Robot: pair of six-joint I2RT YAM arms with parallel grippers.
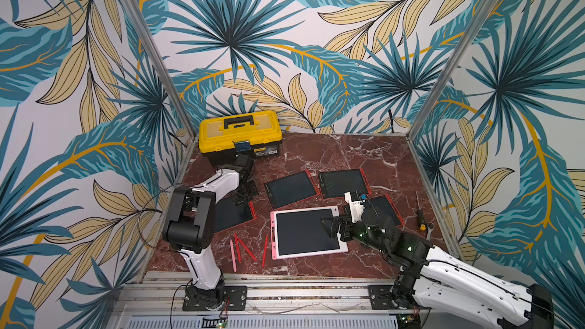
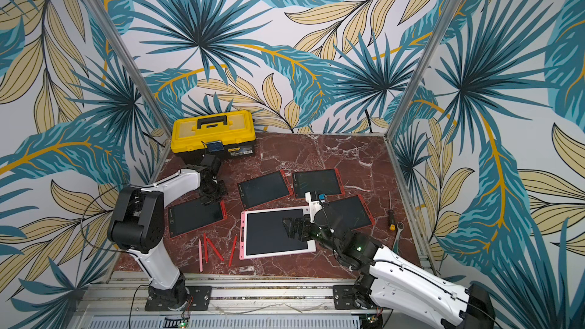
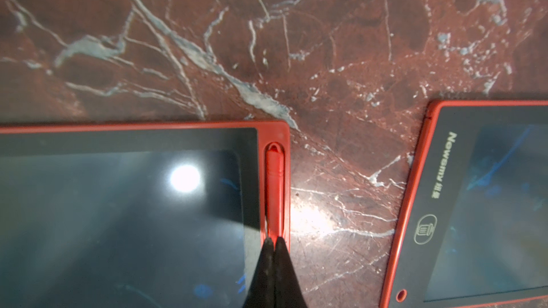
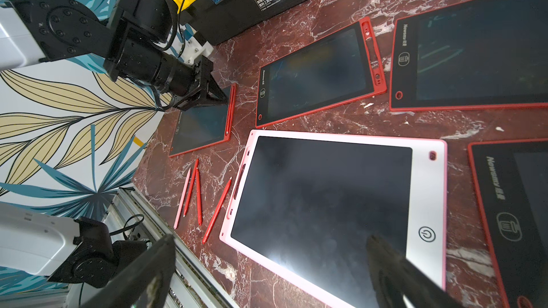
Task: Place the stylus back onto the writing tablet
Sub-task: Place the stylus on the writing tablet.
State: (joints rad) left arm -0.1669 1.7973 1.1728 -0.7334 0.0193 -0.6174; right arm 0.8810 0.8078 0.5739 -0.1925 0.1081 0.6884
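Pressing its tips together, the left gripper meets the red stylus, which seems seated in the side slot of the red tablet, near the pink tablet. Right gripper hangs spread wide above that pink tablet. Loose styluses lie beside it.

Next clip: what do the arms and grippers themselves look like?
The left arm and right arm share white shells, black cylindrical joints and black bolted base plates. A thin black cable loops beside the left one; small green lights glow on the right one's joints. The left gripper and right gripper have black, tapering jaws.
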